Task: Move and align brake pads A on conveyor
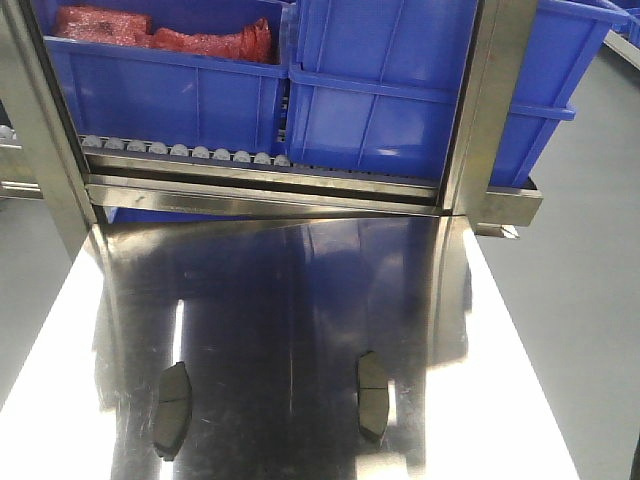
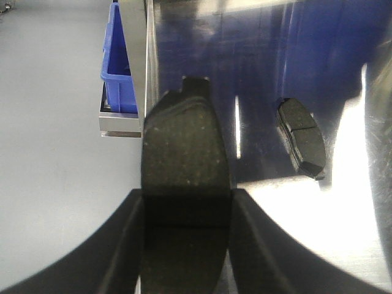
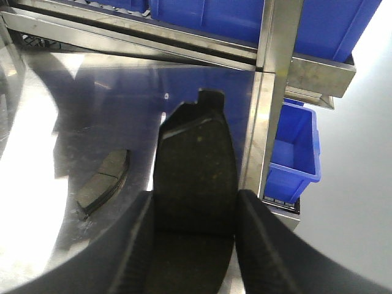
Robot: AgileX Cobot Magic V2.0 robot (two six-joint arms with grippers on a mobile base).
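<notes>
Steel tabletop, gritty curved brake pads A

The left brake pad and the right brake pad are laid well apart on the desk, and behind the desk bins are set side by side on a rack.

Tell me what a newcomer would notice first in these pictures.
Each wrist view is filled by a dark brake pad gripped close up: the left-held pad in the left gripper, the right-held pad in the right gripper. Two loose brake pads lie apart on the mirror-like steel tabletop near the front view's bottom edge. Behind it stand bright blue bins, the left one holding red items.
</notes>
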